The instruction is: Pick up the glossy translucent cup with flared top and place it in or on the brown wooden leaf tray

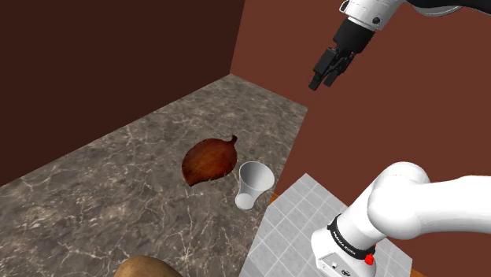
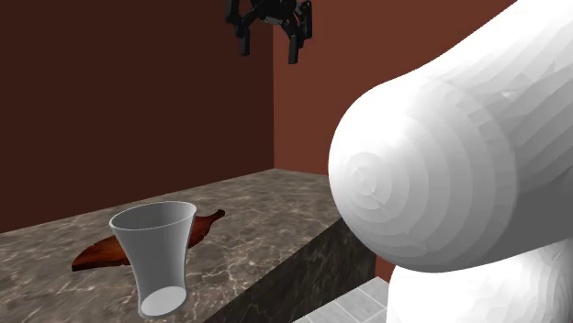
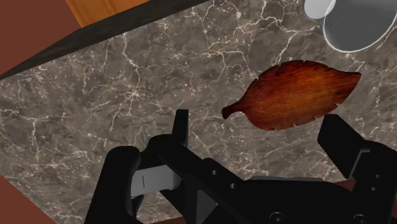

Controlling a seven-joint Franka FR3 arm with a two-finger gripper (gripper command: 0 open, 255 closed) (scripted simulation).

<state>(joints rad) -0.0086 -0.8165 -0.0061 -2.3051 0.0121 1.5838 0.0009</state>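
Shoulder view: the gripper [image 1: 321,79] hangs high against the red-brown wall, well above the marbled table [image 1: 110,189]. Down there the pale cup [image 1: 253,186] stands upright, flared mouth up, just beside the leaf tray [image 1: 209,160], on the side nearer the tiled stand [image 1: 295,228].

Second exterior view: the white arm [image 2: 459,183] bulks large at this view's right. At the top edge the gripper [image 2: 269,46] shows its fingers [image 2: 243,41] spread wide, clasping nothing. The cup [image 2: 161,252] is up front near the table [image 2: 275,211] edge, with the tray [image 2: 96,254] lying flat behind it.

Wrist view: the fingers [image 3: 181,130] stand wide apart over the table [image 3: 127,95]. The tray [image 3: 292,95] lies beyond the gripper [image 3: 262,137], and the cup [image 3: 356,28] sits just past it, a sliver of table between them
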